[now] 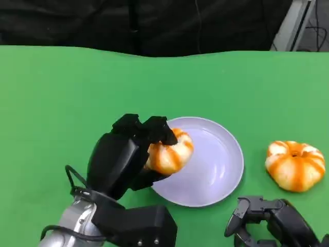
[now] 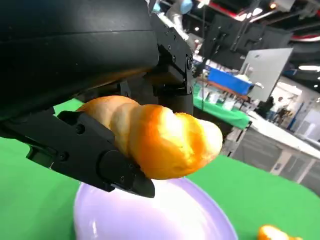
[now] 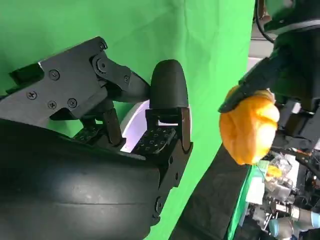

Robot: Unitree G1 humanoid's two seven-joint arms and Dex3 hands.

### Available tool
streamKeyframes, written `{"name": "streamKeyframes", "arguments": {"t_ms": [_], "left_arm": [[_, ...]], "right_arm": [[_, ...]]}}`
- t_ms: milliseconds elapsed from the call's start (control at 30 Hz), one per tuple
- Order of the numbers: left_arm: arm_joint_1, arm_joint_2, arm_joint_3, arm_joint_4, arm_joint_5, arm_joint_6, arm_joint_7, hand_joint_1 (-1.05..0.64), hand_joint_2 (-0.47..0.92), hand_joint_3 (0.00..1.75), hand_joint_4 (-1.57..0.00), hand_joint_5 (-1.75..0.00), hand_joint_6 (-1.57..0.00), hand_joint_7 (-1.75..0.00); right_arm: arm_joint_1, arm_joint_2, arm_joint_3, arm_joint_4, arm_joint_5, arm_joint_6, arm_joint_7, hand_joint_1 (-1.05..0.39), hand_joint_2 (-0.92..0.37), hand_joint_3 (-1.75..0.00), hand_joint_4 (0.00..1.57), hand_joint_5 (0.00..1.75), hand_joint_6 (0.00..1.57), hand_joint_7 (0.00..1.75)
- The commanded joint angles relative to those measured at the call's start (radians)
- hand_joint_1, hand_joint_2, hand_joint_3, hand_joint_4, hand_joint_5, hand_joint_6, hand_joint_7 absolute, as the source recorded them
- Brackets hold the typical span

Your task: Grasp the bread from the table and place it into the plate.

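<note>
My left hand (image 1: pixel 123 157) grips an orange-and-white striped bread (image 1: pixel 169 152) and holds it in the air above the left part of the lilac plate (image 1: pixel 221 170). The left wrist view shows this bread (image 2: pixel 160 137) pinched between black fingers (image 2: pixel 95 150), clear of the plate (image 2: pixel 150 215) below it. A second bread (image 1: pixel 295 164) lies on the green table to the right of the plate, also seen in the left wrist view (image 2: pixel 275 234). My right hand (image 1: pixel 267 221) rests low at the front right, fingers closed and holding nothing. In the right wrist view the held bread (image 3: pixel 248 130) hangs beyond the right hand's fingers (image 3: pixel 167 115).
The green table (image 1: pixel 61 92) stretches wide to the left and behind the plate. A dark backdrop (image 1: pixel 154 20) runs along its far edge. My left forearm (image 1: pixel 103 221) fills the lower left.
</note>
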Motion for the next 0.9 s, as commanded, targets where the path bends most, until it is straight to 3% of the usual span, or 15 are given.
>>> {"name": "streamKeyframes", "arguments": {"t_ms": [33, 133, 267, 900], "left_arm": [[-0.013, 0.008, 0.005, 0.004, -0.007, -0.01, 0.006, -0.09, 0.86, 0.01, -0.55, -1.75, -0.51, -1.67], [-0.03, -0.002, -0.003, 0.025, -0.007, -0.008, -0.003, -0.09, 0.86, 0.01, -0.55, -1.75, -0.51, -1.68], [-0.061, -0.019, -0.022, 0.066, -0.008, -0.006, -0.016, -0.02, 0.82, 0.0, -0.58, -1.75, -0.61, -1.54], [-0.108, -0.048, -0.07, 0.15, -0.024, -0.026, -0.044, -0.06, 0.85, 0.01, -0.55, -1.75, -0.6, -1.51]], "right_arm": [[0.0, -0.009, -0.002, 0.004, 0.0, -0.013, -0.006, -0.14, -0.6, -0.98, 0.81, 1.47, 0.83, 1.19], [0.002, -0.006, 0.0, -0.001, 0.0, -0.01, -0.008, -0.14, -0.59, -0.99, 0.81, 1.47, 0.83, 1.19], [0.003, -0.003, 0.004, -0.009, -0.004, -0.004, -0.014, -0.12, -0.6, -0.99, 0.81, 1.45, 0.84, 1.18], [0.003, -0.007, 0.013, -0.011, -0.021, -0.011, -0.039, -0.14, -0.61, -0.97, 0.8, 1.43, 0.85, 1.17]]}}
